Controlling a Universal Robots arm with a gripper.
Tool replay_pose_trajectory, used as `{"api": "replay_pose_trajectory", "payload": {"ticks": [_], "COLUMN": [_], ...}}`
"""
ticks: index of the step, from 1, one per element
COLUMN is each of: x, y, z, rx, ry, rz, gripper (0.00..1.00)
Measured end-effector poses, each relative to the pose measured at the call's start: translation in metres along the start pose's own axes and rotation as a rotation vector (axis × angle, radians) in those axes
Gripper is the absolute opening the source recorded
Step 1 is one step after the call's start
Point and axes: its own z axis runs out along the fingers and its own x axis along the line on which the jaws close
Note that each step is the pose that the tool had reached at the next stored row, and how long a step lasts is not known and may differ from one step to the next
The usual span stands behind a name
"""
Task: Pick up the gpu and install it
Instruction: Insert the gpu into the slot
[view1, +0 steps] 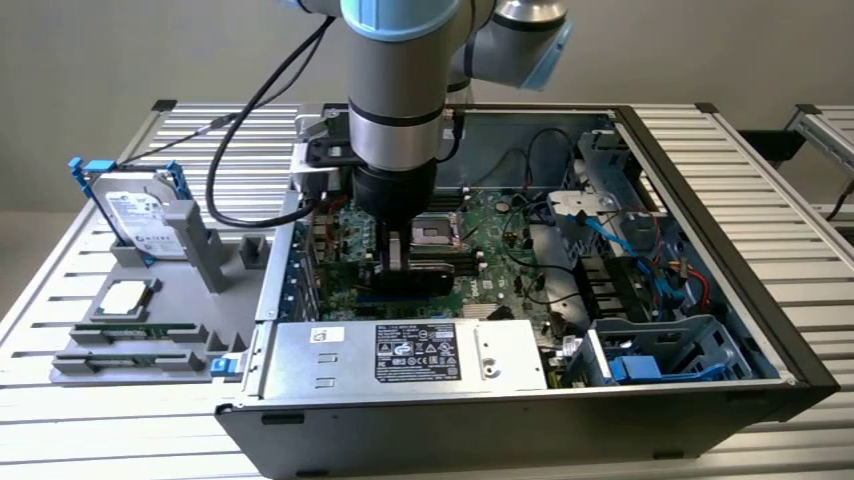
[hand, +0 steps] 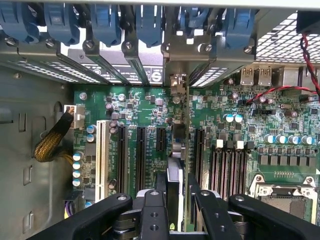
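Thin black-and-green gpu card (hand: 176, 165) is pinched edge-on in black gripper (hand: 175, 200), long axis aligned along the black motherboard slot (hand: 161, 139) directly below.

A worktop (view1: 747, 170) made of silver ribbed bars is seen. An open computer case (view1: 534, 400) is set on it, toward the exterior view's right. A grey holder (view1: 160, 330) is placed just beside the case, on the exterior view's left.
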Motion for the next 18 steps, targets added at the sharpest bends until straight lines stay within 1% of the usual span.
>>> {"api": "replay_pose_trajectory", "payload": {"ticks": [4, 8, 12, 14, 15, 18], "x": [-0.0014, -0.003, -0.0039, -0.0037, -0.0035, -0.0031], "y": [-0.0003, -0.0003, 0.0002, 0.001, 0.0012, 0.0014], "z": [0.0025, 0.0043, 0.0043, 0.0043, 0.0043, 0.0041], "rx": [-0.0002, -0.0002, 0.0003, 0.0038, 0.0045, 0.0045], "ry": [0.006, 0.0102, 0.0105, 0.0123, 0.0127, 0.0135], "rz": [0.0, 0.0, -0.003, -0.008, -0.012, -0.021], "gripper": [0.27, 0.27, 0.27, 0.27, 0.27, 0.27]}}
